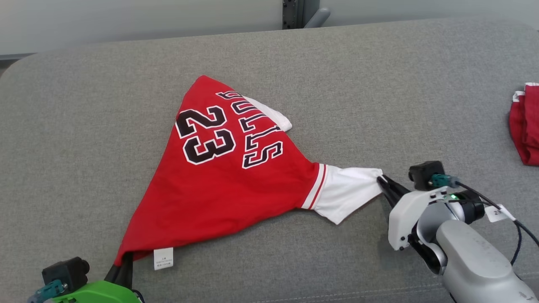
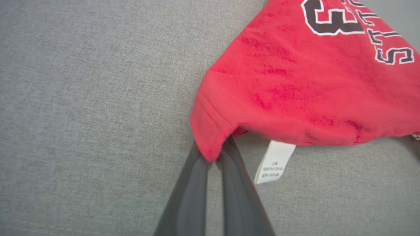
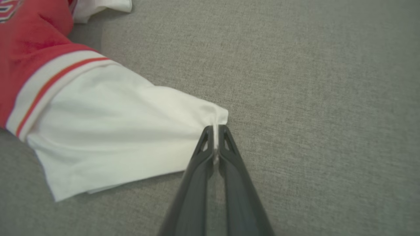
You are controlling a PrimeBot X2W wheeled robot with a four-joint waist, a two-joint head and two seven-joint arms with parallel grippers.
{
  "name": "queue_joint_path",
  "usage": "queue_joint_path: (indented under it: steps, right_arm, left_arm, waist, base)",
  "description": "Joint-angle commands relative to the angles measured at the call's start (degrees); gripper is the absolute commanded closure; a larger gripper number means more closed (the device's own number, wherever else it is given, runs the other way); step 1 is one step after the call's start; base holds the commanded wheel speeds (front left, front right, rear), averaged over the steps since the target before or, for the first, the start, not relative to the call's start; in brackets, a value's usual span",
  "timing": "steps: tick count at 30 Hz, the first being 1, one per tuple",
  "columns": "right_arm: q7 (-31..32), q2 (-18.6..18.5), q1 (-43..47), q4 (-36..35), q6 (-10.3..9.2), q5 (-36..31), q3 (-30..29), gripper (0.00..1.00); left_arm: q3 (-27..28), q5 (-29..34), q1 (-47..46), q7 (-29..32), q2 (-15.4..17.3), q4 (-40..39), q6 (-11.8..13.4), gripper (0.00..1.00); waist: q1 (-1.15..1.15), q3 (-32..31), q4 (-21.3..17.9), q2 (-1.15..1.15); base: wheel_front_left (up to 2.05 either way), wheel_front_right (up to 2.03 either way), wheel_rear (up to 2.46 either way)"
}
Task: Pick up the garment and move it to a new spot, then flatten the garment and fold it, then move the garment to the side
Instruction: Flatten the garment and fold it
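The step in hand looks like the pick-up. The garment (image 1: 219, 185), a red jersey, lies on the grey cushion (image 1: 84, 126), pulled into a triangle with the "23" print (image 1: 205, 134) near its middle.

Nearest, down and left of the "23" print, the left pincer (image 2: 215, 154) is clamped on the red hem corner, just beside the care label (image 1: 163, 258). To the right of the print and a little nearer than it, the right pincer (image 3: 215, 131) is closed on the very tip of the white sleeve (image 1: 345, 195), with only a thin fold of cloth between its fingers.

Both bites are at the extreme edge, so I would raise the two arms together and evenly. Keep the span between them no tighter than it is, because a tug could strip the sleeve tip out.

The long axis runs from the hem corner at near left to the sleeve at right. The lettering lies sideways, with the team word on the sleeve side of the print, so I judge the shoulder end points right and the hem left.

Beyond the print the third corner (image 1: 203, 80) points away from the robot, and a second white sleeve (image 1: 271, 115) peeks out beside it. Far right of the print lies another red cloth (image 1: 526, 126), well apart.
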Motion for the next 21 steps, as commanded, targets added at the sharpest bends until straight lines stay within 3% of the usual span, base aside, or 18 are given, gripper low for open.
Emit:
queue_joint_path:
  steps: [1, 4, 10, 16, 21]
  right_arm:
    - [-0.7, -0.8, 1.6, -2.5, -0.12, 2.5, -1.3, 1.00]
    - [0.2, -1.7, 4.6, -10.9, -0.10, 10.7, -4.0, 1.00]
    - [3.4, -6.8, 11.2, -35.3, -0.10, 26.8, -14.9, 1.00]
    - [9.1, -8.0, 10.3, -54.1, -0.08, 33.8, -28.8, 1.00]
    - [15.7, -5.7, 1.0, -60.5, -0.07, 35.9, -37.1, 1.00]
  left_arm:
    - [0.4, -1.1, 1.1, 0.8, 0.5, -2.1, 0.4, 1.00]
    - [0.8, -4.7, 2.6, 3.4, -0.4, -7.6, -0.4, 1.00]
    - [1.5, -11.9, 6.0, 10.8, 1.6, -23.8, -1.3, 1.00]
    - [3.4, -18.9, 3.0, 19.4, 5.9, -40.5, -0.8, 1.00]
    - [4.3, -24.4, -7.8, 27.6, 11.0, -47.0, 0.6, 1.00]
  waist:
    - [0.00, -0.8, 0.2, 0.53]
    - [0.00, -1.7, 0.1, 0.53]
    - [0.00, -2.5, -1.9, 0.53]
    - [0.00, -1.1, -5.1, 0.53]
    - [0.00, 1.8, -6.9, 0.53]
  base:
    - [0.00, 0.00, 0.00]
    - [0.00, 0.00, 0.00]
    - [0.00, 0.00, 0.00]
    - [0.00, 0.00, 0.00]
    - [0.00, 0.00, 0.00]
